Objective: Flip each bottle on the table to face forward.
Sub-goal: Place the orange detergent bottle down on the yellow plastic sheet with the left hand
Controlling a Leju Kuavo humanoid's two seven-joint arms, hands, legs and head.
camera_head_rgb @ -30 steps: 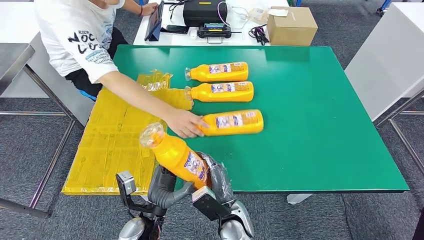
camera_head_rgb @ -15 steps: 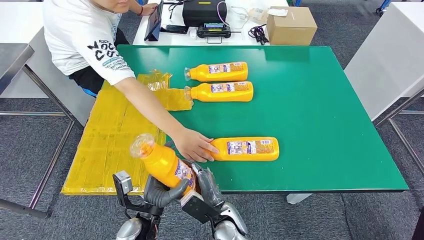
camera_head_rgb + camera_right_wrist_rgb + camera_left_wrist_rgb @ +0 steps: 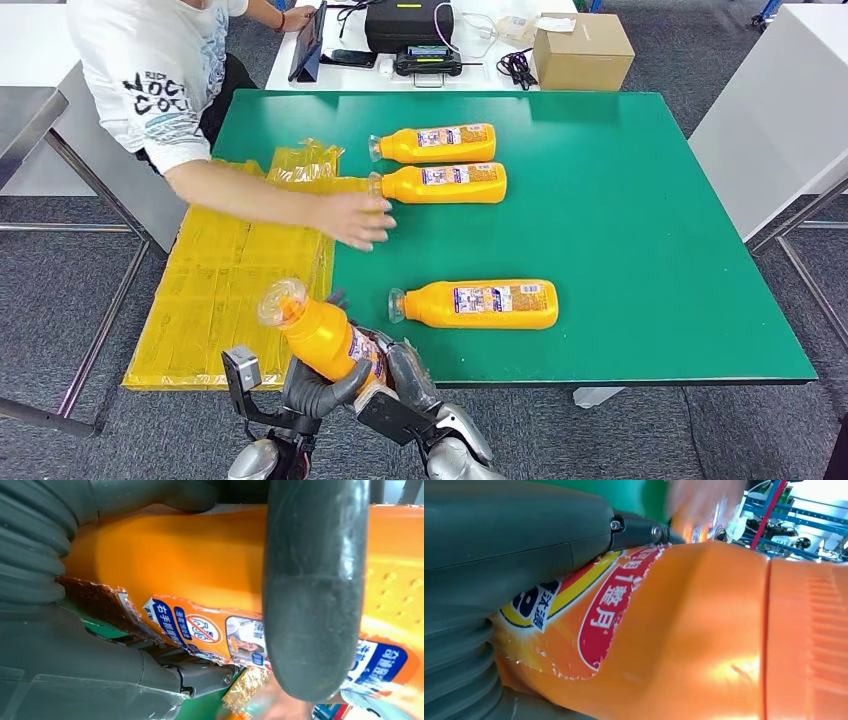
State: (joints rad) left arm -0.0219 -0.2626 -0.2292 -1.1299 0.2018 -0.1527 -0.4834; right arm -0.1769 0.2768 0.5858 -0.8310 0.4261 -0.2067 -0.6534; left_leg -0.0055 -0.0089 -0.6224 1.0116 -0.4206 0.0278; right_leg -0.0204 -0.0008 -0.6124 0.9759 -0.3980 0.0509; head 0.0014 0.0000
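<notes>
Head view: both hands, left hand and right hand, grip tilted orange bottle.

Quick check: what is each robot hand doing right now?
Left hand: grips the tilted orange plastic bottle.
Right hand: grips the same bottle from the other side.

Four orange bottles with printed labels. Three lie on their sides on the green surface, caps toward the yellow sheet: the far bottle, the middle bottle just beside it, and the near bottle well apart. A fourth, the held bottle, is tilted off the surface's near edge.
</notes>
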